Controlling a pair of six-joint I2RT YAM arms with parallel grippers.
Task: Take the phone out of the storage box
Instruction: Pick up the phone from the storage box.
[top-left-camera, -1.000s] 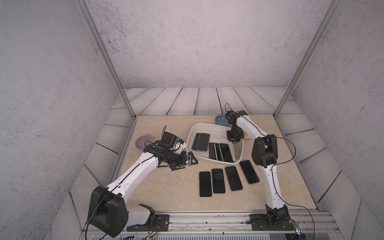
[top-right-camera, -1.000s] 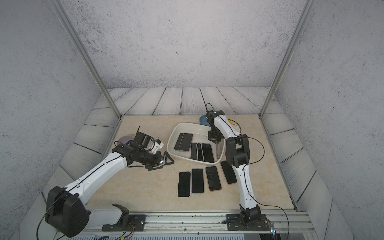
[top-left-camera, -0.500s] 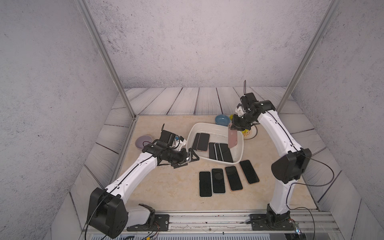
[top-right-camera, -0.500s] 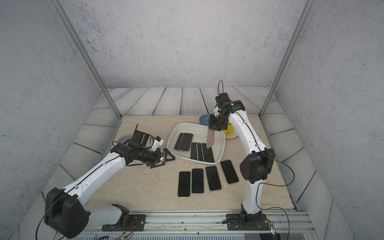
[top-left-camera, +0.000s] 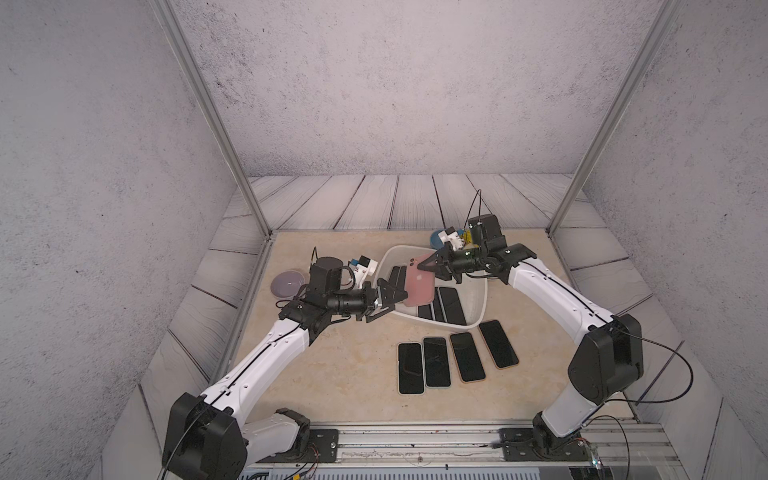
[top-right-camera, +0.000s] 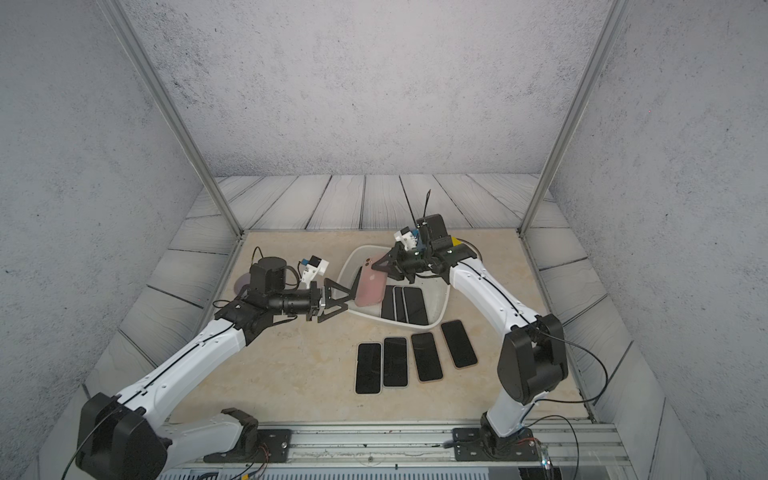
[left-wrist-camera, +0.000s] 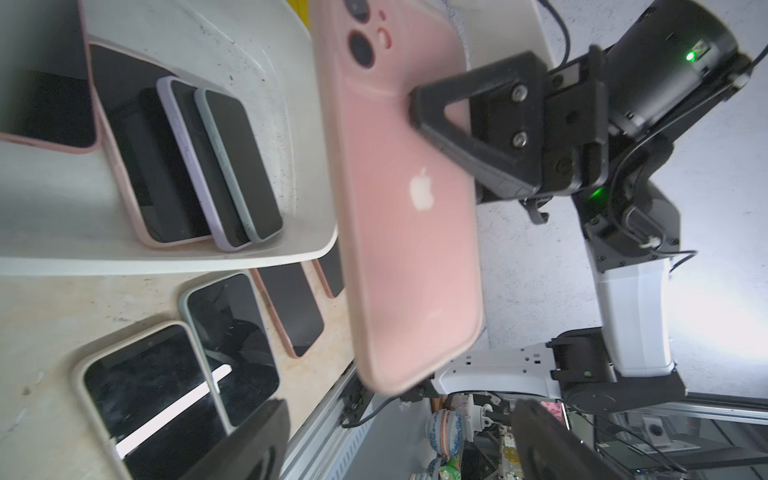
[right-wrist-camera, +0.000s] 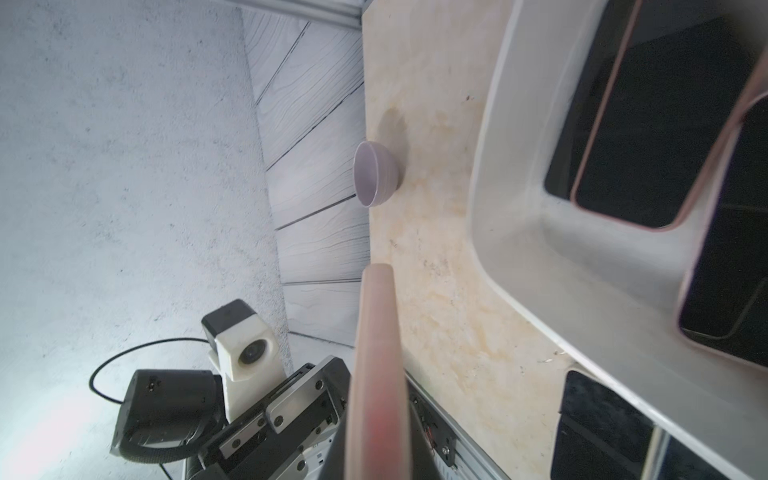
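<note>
Two white-and-black robot arms meet over the shallow white plastic storage box (top-left-camera: 478, 291). The right gripper (top-left-camera: 426, 266) is clamped on one edge of a single pink-cased phone (top-left-camera: 419, 286) and holds it tilted in the air above the box, its pink back showing in both top views. The left gripper (top-left-camera: 397, 301) has its jaws spread wide at the phone's lower end, gripping nothing.

At least four dark-screened phones (left-wrist-camera: 187, 166) lie inside the box. A row of four more phones (top-left-camera: 436, 361) lies on the table just in front of it. There are two bowls, well apart: one round lilac bowl (top-left-camera: 286, 284) and one small blue bowl (top-left-camera: 436, 237).

The table (top-left-camera: 340, 374) is beige and marbled, ringed by pale plank panels (top-left-camera: 365, 199), grey speckled walls (top-left-camera: 395, 91) and two aluminium posts (top-left-camera: 212, 120).
</note>
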